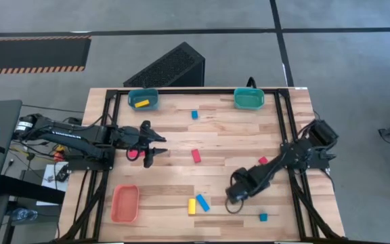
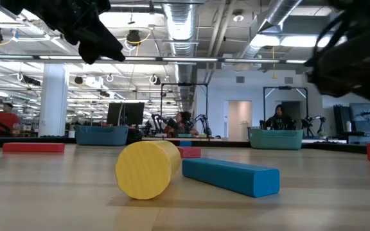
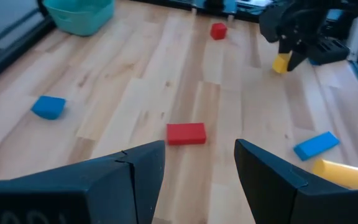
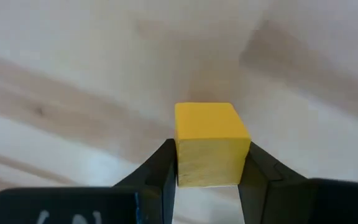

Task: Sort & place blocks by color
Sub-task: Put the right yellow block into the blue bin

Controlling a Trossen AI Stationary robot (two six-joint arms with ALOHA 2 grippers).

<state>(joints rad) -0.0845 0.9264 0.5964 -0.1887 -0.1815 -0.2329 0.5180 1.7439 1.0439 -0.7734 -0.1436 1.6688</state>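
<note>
The right hand (image 4: 207, 163) grips a yellow cube (image 4: 211, 144) between its fingers, low over the bench (image 1: 235, 142). Just beside it lie a yellow cylinder (image 1: 191, 206) and a blue bar (image 1: 202, 202); a red bar (image 1: 196, 156) sits mid-bench. The left hand (image 3: 199, 168) hangs open, empty, near that red bar

The counter (image 1: 215, 156) is pale wood with long grain lines and a smooth, soft shine. The yellow block (image 4: 210, 144) looks like painted wood, matt, with faint grain on its side. The right pincer (image 4: 207, 177) pressing on it looks like dark, dull plastic. The teal tray (image 3: 79, 14) beyond the counter's red bar (image 3: 186, 133) is smooth plastic.
</note>
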